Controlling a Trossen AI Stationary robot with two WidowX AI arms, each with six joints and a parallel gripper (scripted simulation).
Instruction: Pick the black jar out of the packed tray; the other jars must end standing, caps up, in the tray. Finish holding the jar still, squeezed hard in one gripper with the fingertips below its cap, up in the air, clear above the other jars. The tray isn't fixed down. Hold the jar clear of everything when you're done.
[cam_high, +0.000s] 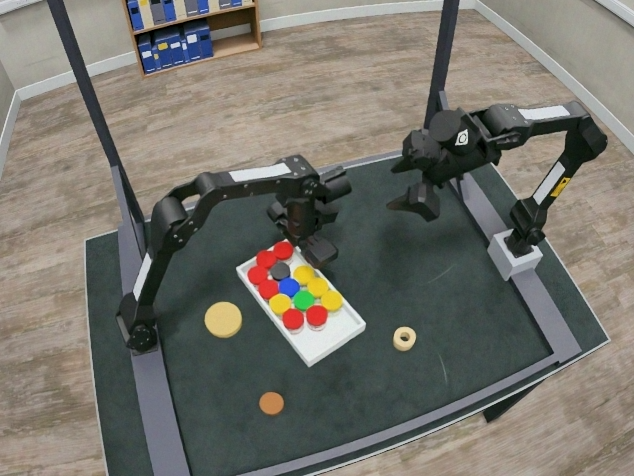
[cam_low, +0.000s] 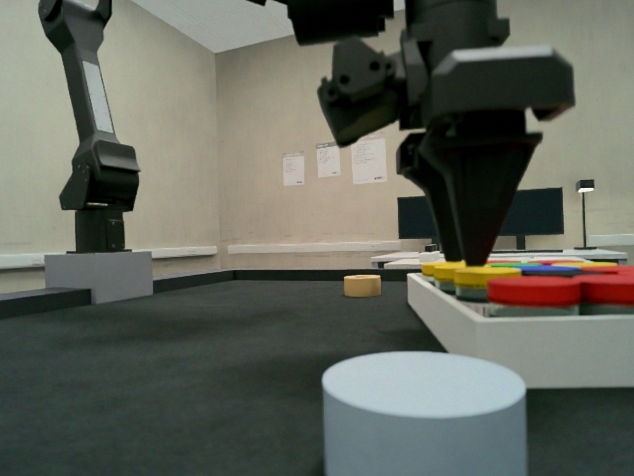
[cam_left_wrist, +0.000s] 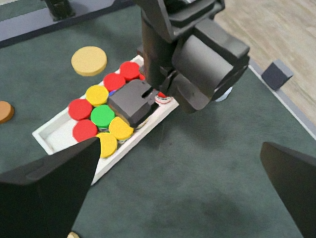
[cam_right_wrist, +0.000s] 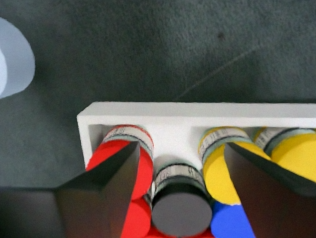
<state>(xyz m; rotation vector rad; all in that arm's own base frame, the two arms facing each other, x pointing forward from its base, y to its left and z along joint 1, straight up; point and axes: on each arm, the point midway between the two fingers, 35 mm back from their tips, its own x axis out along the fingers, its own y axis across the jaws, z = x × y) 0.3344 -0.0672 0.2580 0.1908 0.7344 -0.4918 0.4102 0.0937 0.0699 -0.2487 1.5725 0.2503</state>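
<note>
The black jar (cam_high: 279, 270) stands in the white tray (cam_high: 301, 302) among several red, yellow, blue and green capped jars, in the second row from the far end. My right gripper (cam_high: 313, 252) is low over the tray's far end. In the right wrist view its fingers are open, one against a red jar (cam_right_wrist: 122, 155) and one against a yellow jar (cam_right_wrist: 220, 160), with the black jar (cam_right_wrist: 180, 210) just behind the gap between them. It holds nothing. My left gripper (cam_high: 417, 202) hangs high over the mat, open and empty, well away from the tray.
A tan disc (cam_high: 223, 319) lies beside the tray. A tan ring (cam_high: 406, 335) and an orange disc (cam_high: 271, 403) lie nearer the front edge. A pale blue cylinder (cam_low: 424, 409) stands on the mat just beyond the tray's far end.
</note>
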